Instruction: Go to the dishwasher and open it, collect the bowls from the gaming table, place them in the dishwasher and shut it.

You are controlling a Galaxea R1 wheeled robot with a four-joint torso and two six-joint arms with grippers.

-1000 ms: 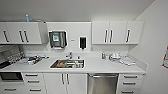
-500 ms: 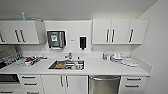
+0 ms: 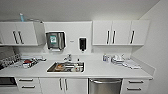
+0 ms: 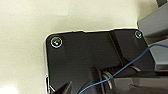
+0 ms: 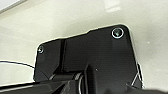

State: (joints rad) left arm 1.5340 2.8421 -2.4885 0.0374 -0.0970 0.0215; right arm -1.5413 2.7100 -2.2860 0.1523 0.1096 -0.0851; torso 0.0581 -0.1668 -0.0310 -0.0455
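A white kitchenette faces you, sink [image 3: 65,67] at centre, the closed dishwasher [image 3: 105,86] at the frame's lower right under the counter [image 3: 100,70], likely your approach target; you cannot tell either gripper's state.

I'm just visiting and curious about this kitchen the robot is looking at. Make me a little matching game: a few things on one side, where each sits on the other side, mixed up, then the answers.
Things:
1. dishwasher
2. sink
3. paper towel dispenser
4. blue bottle

Places:
A. on top of the upper cabinets at the left
B. on the wall above the sink, a little to the left
C. under the counter, right of the sink's cabinet doors
D. set into the counter, about mid-picture

Pairs: 1-C, 2-D, 3-B, 4-A
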